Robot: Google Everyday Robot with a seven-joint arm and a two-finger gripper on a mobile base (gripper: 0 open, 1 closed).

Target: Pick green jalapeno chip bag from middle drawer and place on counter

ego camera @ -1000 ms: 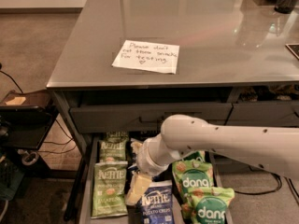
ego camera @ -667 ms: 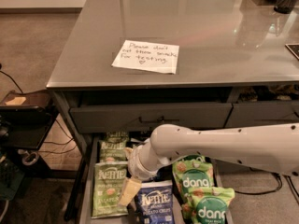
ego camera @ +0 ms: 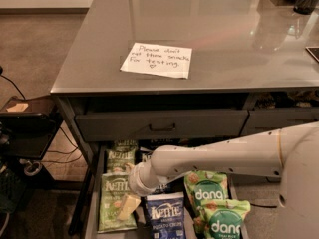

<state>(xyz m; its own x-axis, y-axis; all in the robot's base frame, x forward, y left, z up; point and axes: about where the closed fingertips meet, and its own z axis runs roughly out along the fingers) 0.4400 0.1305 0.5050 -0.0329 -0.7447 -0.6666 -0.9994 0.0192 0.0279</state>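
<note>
An olive-green Kettle jalapeno chip bag lies flat at the front left of the open middle drawer. A second olive-green Kettle bag lies behind it. My gripper hangs from the white arm and is down over the right side of the front green bag. The arm reaches in from the right, low over the drawer. The grey counter spreads above the drawers.
A dark blue Kettle bag and two brighter green dang bags lie right of the gripper. A handwritten paper note lies on the counter. The top drawer is closed. A black cart with cables stands at left.
The arm has swung left and lower. The gripper has gone from above the blue bag's left edge to over the front green Kettle bag.
</note>
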